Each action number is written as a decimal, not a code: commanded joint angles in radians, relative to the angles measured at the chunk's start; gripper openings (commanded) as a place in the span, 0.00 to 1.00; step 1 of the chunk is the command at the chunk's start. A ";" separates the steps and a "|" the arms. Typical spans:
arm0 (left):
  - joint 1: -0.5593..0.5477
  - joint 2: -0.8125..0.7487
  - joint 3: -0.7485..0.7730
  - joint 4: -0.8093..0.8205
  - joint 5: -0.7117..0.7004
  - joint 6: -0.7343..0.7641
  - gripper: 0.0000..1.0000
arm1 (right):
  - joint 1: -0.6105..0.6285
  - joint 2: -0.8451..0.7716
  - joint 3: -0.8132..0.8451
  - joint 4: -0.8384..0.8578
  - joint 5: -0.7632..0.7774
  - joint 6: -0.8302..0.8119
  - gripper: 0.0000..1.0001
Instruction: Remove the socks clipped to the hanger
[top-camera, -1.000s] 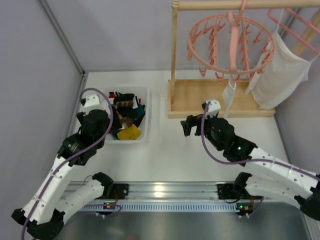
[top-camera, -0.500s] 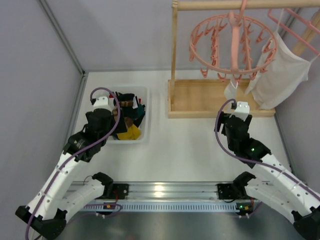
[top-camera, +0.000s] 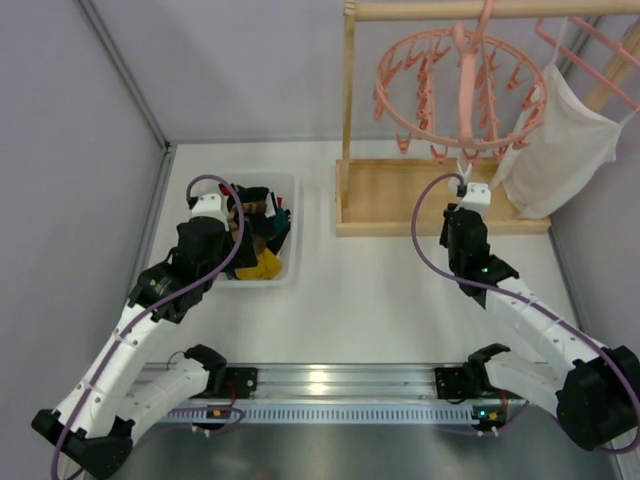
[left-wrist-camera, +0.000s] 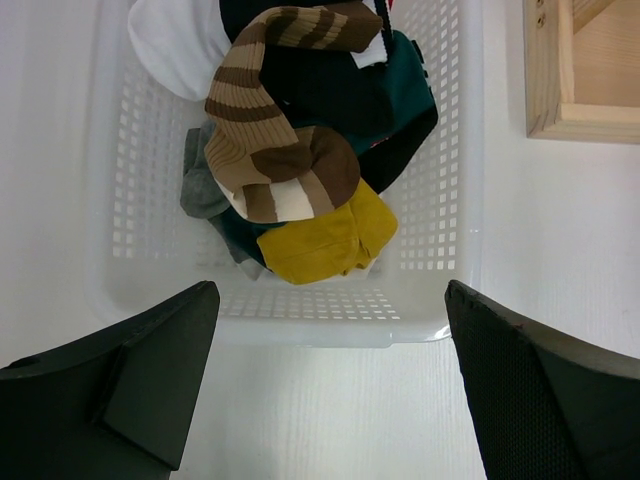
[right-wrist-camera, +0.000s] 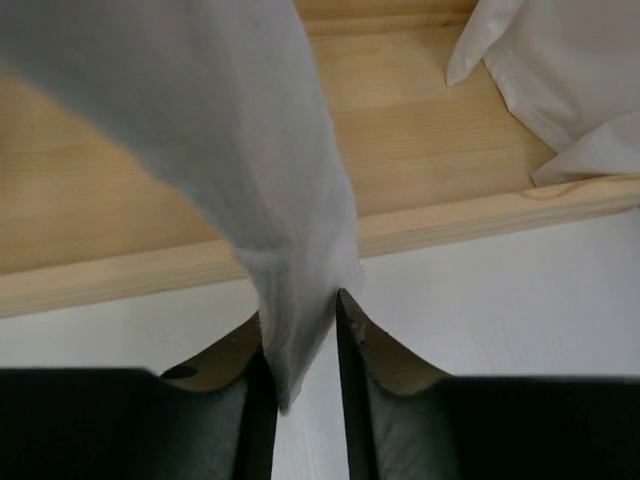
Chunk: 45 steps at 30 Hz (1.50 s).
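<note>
The right fingers (right-wrist-camera: 355, 430), moved across from mid-counter, now pinch the tip of the white sock (right-wrist-camera: 250, 150) still pegged to the round hanger (top-camera: 465, 90) at far right, ready to pull, while the left fingers (left-wrist-camera: 150, 380) hang wide open, empty, over the basket (left-wrist-camera: 440, 200).

Top edge cuts off the white sock (right-wrist-camera: 240, 150)

Robotics lab cell: grey partition walls (top-camera: 60, 120), aluminium mounting rail (top-camera: 330, 383), white tabletop (top-camera: 360, 310), staged wooden rack (top-camera: 349, 100).
</note>
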 joint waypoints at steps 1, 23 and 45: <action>0.006 -0.001 0.002 0.057 0.022 0.013 0.98 | -0.015 -0.011 -0.023 0.183 0.008 -0.007 0.22; -0.589 0.646 0.916 0.120 -0.239 -0.033 0.98 | 0.369 -0.051 -0.122 0.265 0.121 0.141 0.00; -0.632 1.234 1.487 0.223 -0.241 0.219 0.91 | 0.568 0.050 -0.062 0.319 0.179 0.177 0.00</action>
